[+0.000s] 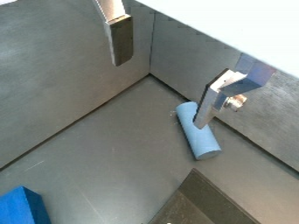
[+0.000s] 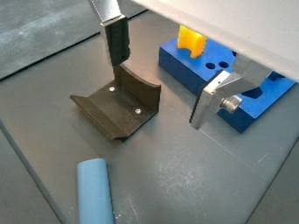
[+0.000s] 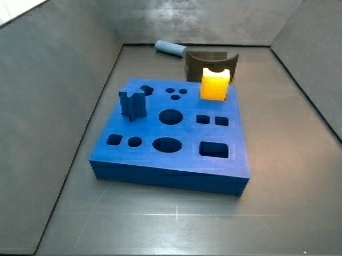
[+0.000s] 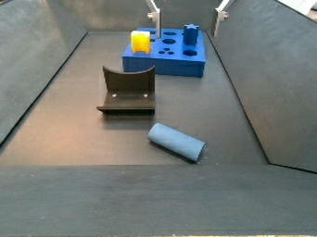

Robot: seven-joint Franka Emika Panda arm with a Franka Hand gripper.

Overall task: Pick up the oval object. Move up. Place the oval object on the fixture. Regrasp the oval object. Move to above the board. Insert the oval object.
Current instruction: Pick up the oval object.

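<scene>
The oval object (image 4: 176, 142) is a pale grey-blue peg lying on its side on the floor, also in a wrist view (image 1: 197, 131), (image 2: 96, 191) and far back in a side view (image 3: 170, 47). The fixture (image 4: 128, 91) (image 3: 207, 58), a dark brown block with a U notch, stands empty between the peg and the board (image 2: 117, 105),. The blue board (image 3: 174, 130) with its cut holes lies beyond it (image 4: 173, 51). My gripper (image 4: 188, 11) hangs high, open and empty, above the floor (image 1: 166, 70), (image 2: 163, 70).
A yellow block (image 3: 215, 82) and a dark blue notched block (image 3: 134, 103) stand on the board. Grey walls (image 4: 247, 74) enclose the floor on all sides; the peg lies near one wall.
</scene>
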